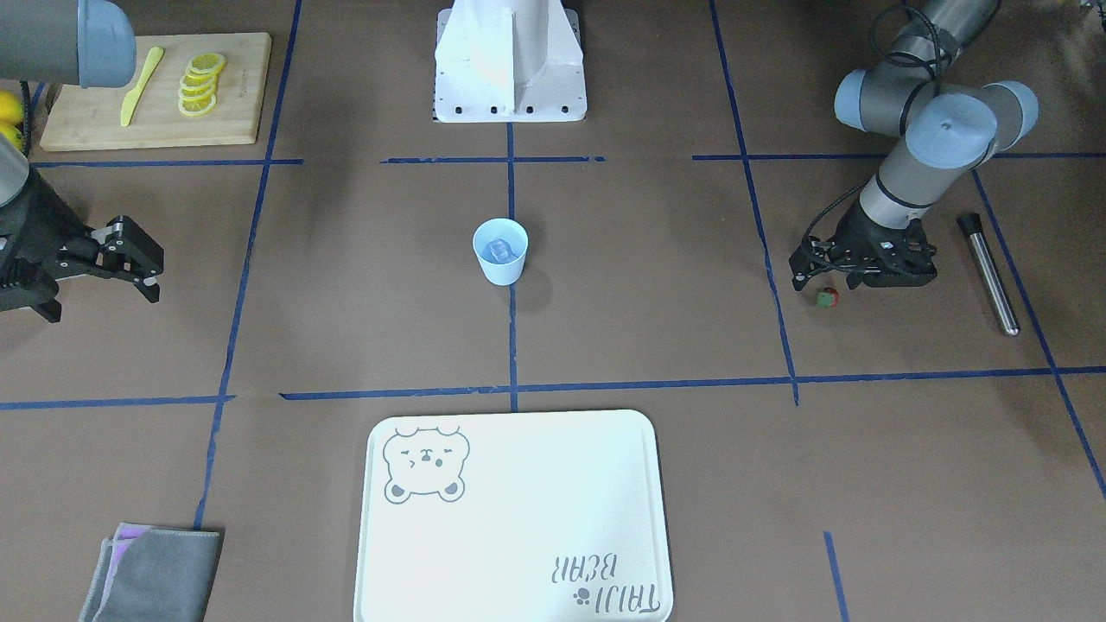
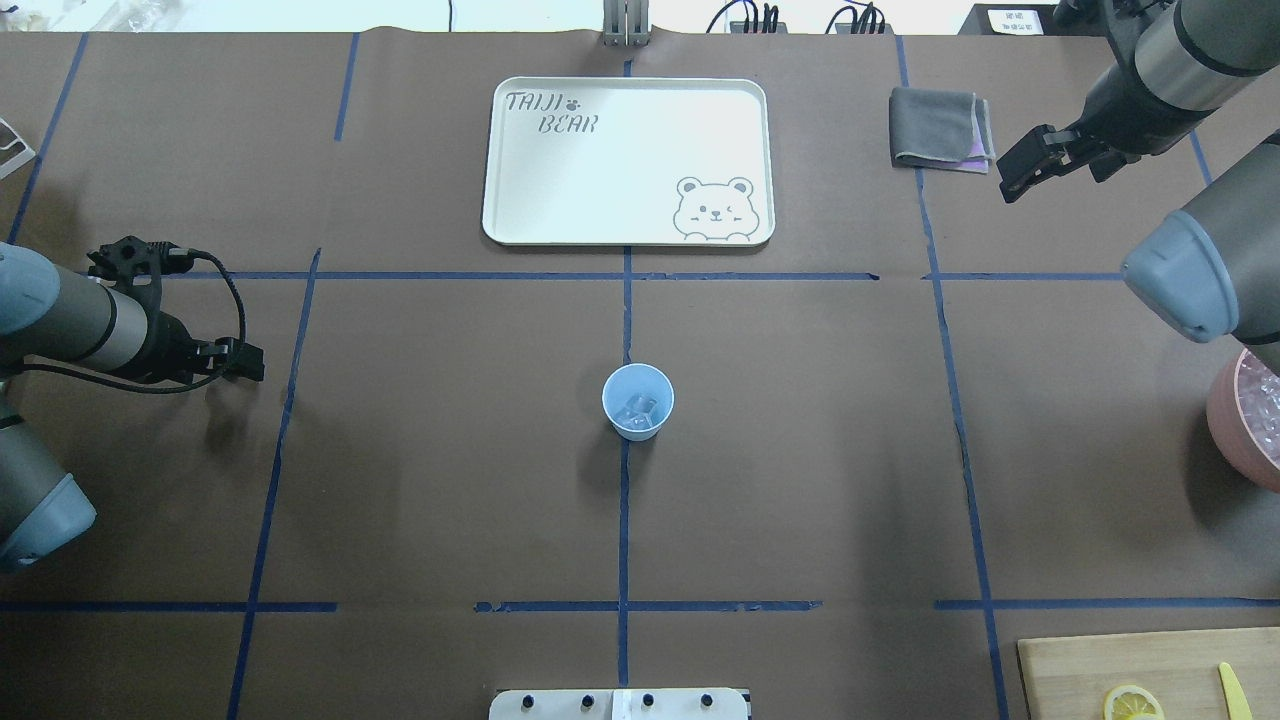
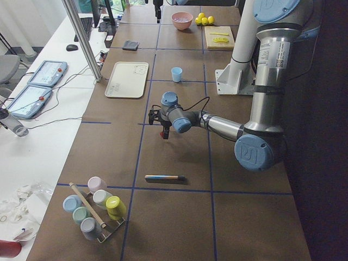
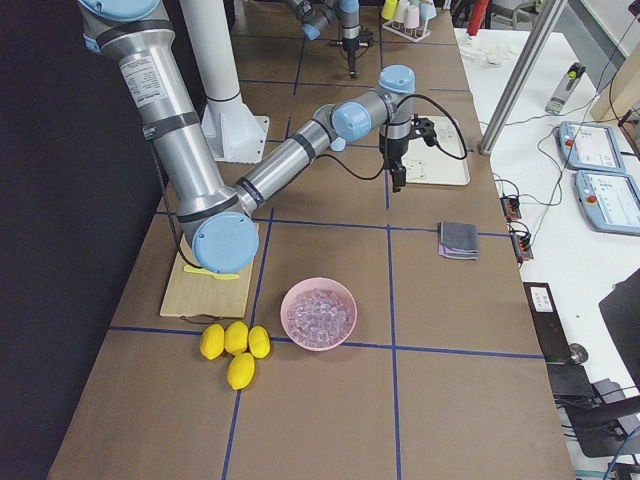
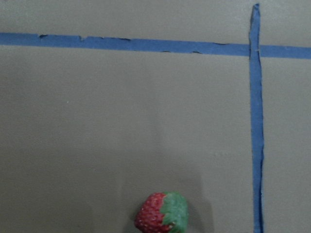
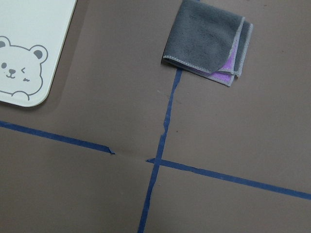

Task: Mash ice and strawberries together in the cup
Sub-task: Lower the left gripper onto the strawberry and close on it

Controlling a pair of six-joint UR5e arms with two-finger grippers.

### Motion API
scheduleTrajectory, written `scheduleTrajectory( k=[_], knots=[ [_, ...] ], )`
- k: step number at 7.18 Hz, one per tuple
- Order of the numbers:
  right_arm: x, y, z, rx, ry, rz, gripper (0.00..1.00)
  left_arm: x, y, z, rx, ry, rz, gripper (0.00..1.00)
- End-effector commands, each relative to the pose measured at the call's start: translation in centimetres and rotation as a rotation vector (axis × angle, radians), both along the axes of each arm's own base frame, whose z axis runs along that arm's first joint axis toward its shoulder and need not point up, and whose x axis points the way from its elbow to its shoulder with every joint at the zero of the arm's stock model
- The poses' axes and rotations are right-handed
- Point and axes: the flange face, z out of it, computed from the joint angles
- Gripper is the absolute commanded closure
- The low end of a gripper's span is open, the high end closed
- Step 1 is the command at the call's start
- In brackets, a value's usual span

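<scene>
From the robot's base outward: the cutting board (image 1: 86, 121) sits closest in on the right side, with a row of lemon slices (image 1: 200, 84) and a yellow knife (image 1: 141, 85) on it. The pink bowl (image 4: 284, 315) of ice cubes and four whole lemons (image 4: 235, 350) are beside it. Mid-table, the cup (image 1: 499, 268) stands upright on the centre tape line with ice (image 1: 501, 250) inside and no berry in it. The strawberry (image 1: 827, 298) is well apart from the cup, lying on its side on the brown paper on the left side. The left gripper (image 1: 855, 269) points down, low over the table just beside the berry. No fingers show in the left wrist view, but they're spread, and nothing shows it gripping the berry. A steel rod with a black tip (image 1: 989, 276) lies flat further out on that side. The right gripper (image 1: 151, 275) hangs above the table with fingers spread and nothing in them. Farthest out are the bear-print tray (image 1: 518, 536) and a folded grey cloth (image 1: 160, 574).
</scene>
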Motion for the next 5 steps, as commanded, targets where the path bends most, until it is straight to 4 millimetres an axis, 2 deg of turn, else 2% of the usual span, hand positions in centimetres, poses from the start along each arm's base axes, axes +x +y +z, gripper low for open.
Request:
scheduleTrajectory(
  k=[1, 5],
  knots=[
    [0.02, 0.04, 0.21, -0.004, 0.002, 0.000, 0.01, -0.04, 0.01, 0.08, -0.002, -0.002, -0.002, 0.17],
    [-0.01, 0.17, 0.41, -0.007, 0.003, 0.000, 0.01, 0.16, -0.31, 0.02, -0.002, -0.003, -0.002, 0.21]
  ],
)
